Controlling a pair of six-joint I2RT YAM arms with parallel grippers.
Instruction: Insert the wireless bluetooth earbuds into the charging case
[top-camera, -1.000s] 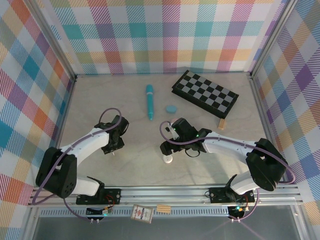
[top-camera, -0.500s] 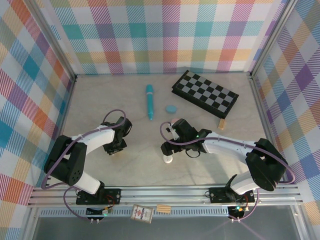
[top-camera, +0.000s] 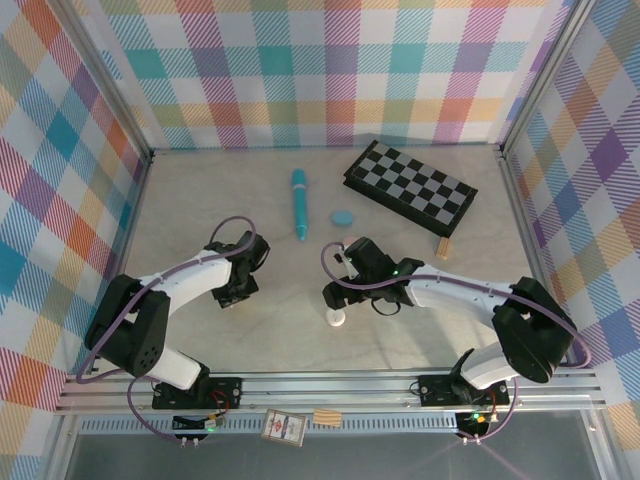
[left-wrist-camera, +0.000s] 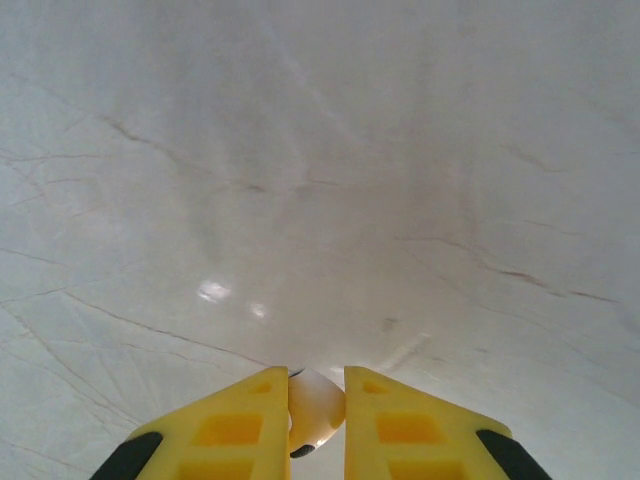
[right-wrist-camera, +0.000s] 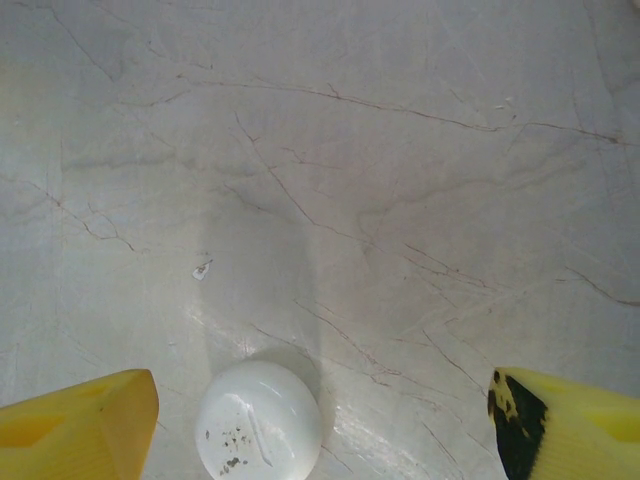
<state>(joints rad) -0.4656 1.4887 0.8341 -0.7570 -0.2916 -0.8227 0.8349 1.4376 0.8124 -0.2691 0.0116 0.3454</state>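
Small white plastic earbud clamped in the left claw.
It is held low over the worktop, left of centre; the right claw is spread wide around a white domed plastic piece; a light blue oval case is seen nearer the far edge.

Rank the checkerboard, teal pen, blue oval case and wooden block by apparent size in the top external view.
1. checkerboard: clearly the largest.
2. teal pen: long but thin.
3. blue oval case and wooden block: too alike to rank.
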